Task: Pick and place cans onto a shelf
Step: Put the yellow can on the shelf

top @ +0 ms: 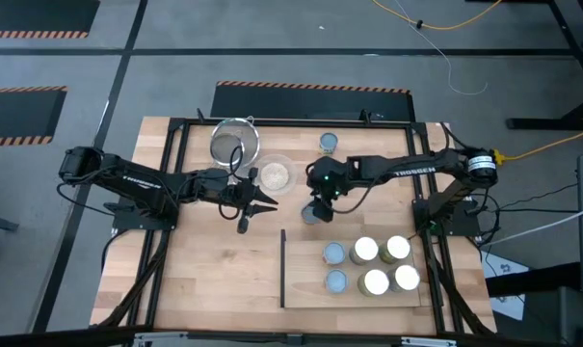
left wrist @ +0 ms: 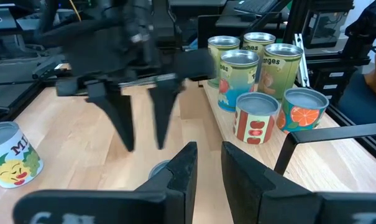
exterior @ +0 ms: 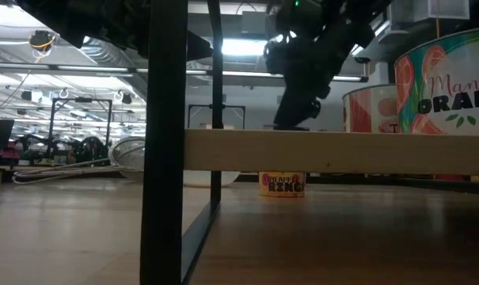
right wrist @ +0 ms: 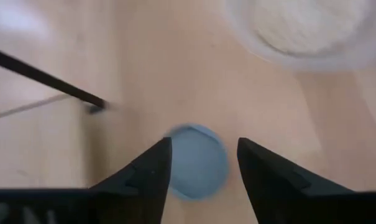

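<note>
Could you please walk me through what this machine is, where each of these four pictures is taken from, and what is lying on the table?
This is a robot with two dark arms at a wooden table, each ending in a two-fingered pincer. One picture looks straight down, one looks level across the tabletop, and two come from cameras on the wrists.

On the table lie a metal strainer, a glass bowl of grains, two cans standing apart and a low wooden shelf carrying six cans.

The right pincer hangs open over a blue-topped can on the table, holding nothing. The left pincer waits near the bowl, fingers narrowly apart, also empty.
</note>
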Controlling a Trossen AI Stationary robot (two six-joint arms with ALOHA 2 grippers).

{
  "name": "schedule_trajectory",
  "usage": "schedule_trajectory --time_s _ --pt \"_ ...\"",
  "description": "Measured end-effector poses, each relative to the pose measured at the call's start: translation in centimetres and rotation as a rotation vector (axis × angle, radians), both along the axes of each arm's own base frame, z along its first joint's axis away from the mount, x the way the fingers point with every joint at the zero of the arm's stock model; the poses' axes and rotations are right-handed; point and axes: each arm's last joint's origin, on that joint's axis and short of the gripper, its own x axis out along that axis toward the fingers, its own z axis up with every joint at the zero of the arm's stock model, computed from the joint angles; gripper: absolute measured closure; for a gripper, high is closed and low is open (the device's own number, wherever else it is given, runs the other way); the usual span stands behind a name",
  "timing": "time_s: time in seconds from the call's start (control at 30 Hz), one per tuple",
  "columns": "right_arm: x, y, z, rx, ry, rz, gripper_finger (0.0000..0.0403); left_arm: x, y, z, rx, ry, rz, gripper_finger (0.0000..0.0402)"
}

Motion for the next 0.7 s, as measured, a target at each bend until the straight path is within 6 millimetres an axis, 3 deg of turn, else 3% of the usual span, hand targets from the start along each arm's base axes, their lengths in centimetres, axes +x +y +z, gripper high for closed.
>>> schedule_trajectory --time_s 0.27,0.5,0.7 --pt "0.0 -1.9 -1.6 0.006 0.071 -0.057 0.0217 0.0 0.0 0.0 0.000 0.002 0.000 0.0335" --pt "0.7 -2.0 -4.7 0.033 0.161 -0.019 0.0218 0.0 0.0 0.0 0.000 0.003 0.000 0.0335" --pt "0.9 -2.0 -5.9 0.042 0.201 -0.017 0.0218 0.0 0.0 0.0 0.001 0.003 0.000 0.0335"
